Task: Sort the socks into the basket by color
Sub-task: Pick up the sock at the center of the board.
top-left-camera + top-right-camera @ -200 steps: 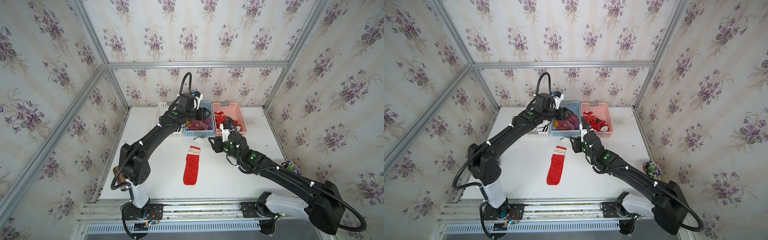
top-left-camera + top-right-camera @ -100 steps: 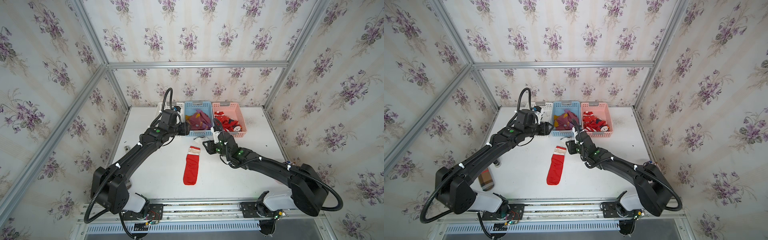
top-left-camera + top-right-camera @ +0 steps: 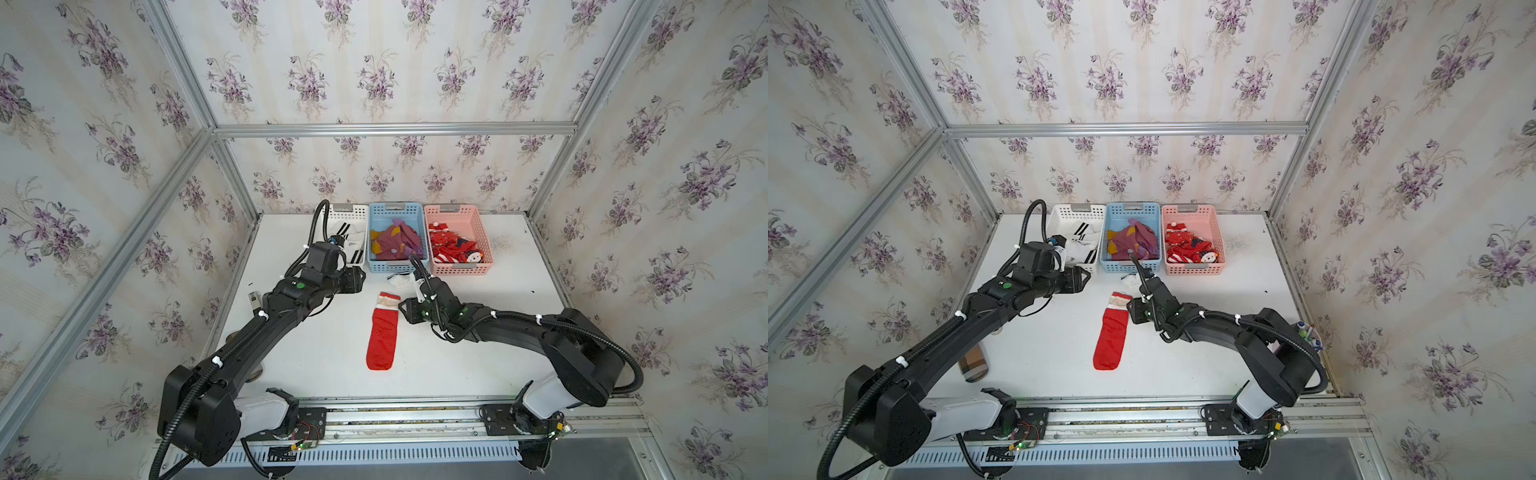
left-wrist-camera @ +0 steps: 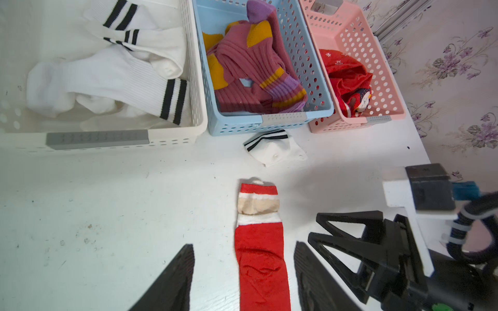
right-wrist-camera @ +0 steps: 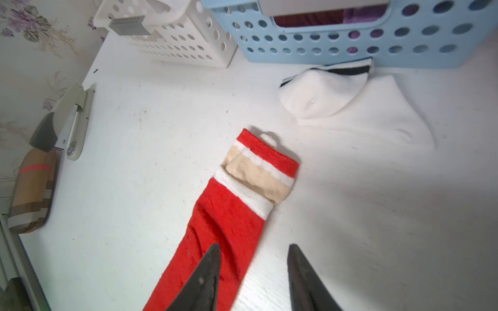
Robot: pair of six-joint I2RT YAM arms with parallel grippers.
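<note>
Outside the baskets [image 3: 395, 206] only a red sock [image 3: 382, 336] and white sock [image 3: 398, 280] remain — left gripper [image 4: 244, 245] and right gripper [image 5: 254, 246] gape empty.

Three baskets sit side by side along the back of the surface [image 3: 324, 353]: left basket [image 3: 353, 212], middle basket [image 3: 397, 214] and right basket [image 3: 457, 268], each with socks [image 3: 395, 243] piled inside. Right in front of the middle basket there's a small sock [image 3: 398, 280] on the surface, and a bit nearer the front a long sock [image 3: 383, 336] lies flat, cuff end toward the baskets. The left jaws hang in front of the left basket, off to the left of that cuff, and the right jaws sit just right of it.
</note>
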